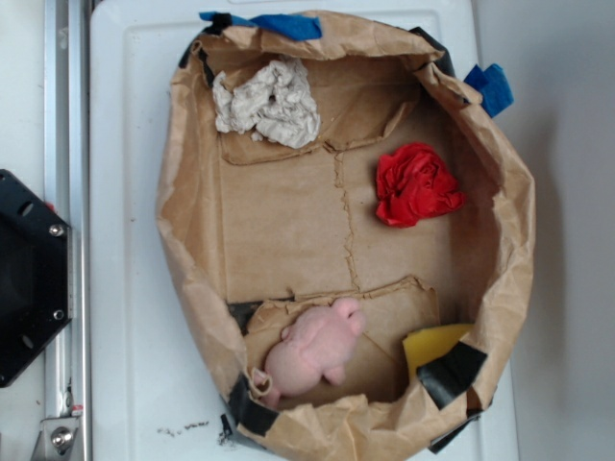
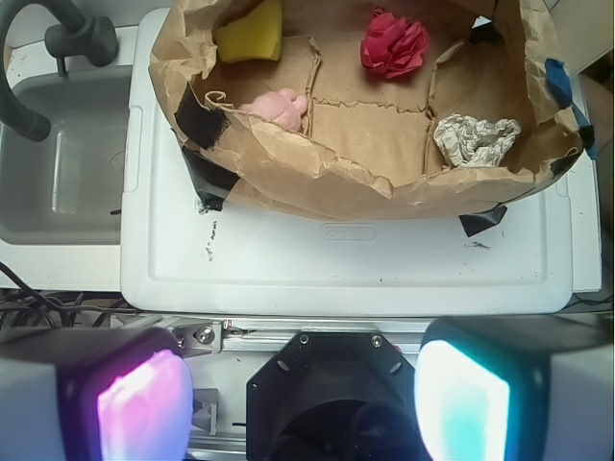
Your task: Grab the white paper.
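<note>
1. Gripper point(image 2: 298, 403): two glossy pads, spread wide, holding nothing.
2. White paper point(image 2: 476, 140): crumpled greyish wad in brown paper tray point(image 2: 317, 178) corner, wrinkled walls close on two sides, open floor towards red paper point(image 2: 393, 44).

there is one white paper point(image 1: 268, 103) wad, one red paper point(image 1: 415, 183) wad, one pink plush toy point(image 1: 313, 351), one yellow sponge point(image 1: 434, 347) and one brown paper bag point(image 1: 187, 250) holding them all.
</note>
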`<state>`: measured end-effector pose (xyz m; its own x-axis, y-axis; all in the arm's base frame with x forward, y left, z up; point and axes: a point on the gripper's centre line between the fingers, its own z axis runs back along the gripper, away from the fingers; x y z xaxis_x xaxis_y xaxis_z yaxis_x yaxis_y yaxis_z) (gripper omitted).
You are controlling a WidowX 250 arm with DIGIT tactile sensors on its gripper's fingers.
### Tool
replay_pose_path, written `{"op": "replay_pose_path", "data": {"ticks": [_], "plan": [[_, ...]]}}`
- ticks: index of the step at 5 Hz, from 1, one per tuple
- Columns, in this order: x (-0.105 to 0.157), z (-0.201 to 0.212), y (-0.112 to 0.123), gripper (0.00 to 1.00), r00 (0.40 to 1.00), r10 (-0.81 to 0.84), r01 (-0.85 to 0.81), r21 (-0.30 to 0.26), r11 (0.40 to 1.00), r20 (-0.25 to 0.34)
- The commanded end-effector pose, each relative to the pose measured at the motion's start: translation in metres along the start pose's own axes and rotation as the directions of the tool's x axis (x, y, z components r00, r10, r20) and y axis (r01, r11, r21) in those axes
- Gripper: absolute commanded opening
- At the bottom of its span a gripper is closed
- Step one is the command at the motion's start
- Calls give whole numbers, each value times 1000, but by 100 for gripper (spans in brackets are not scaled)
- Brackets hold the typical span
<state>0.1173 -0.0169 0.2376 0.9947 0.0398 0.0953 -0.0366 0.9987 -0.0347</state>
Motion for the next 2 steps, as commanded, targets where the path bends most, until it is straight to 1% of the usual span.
{"op": "replay_pose_path", "data": {"ticks": [1, 2], "plan": [[0, 0, 0, 100, 1000, 0, 0, 0, 1000, 0], [48, -16, -7, 100, 996, 90, -90, 13, 996, -7]]}}
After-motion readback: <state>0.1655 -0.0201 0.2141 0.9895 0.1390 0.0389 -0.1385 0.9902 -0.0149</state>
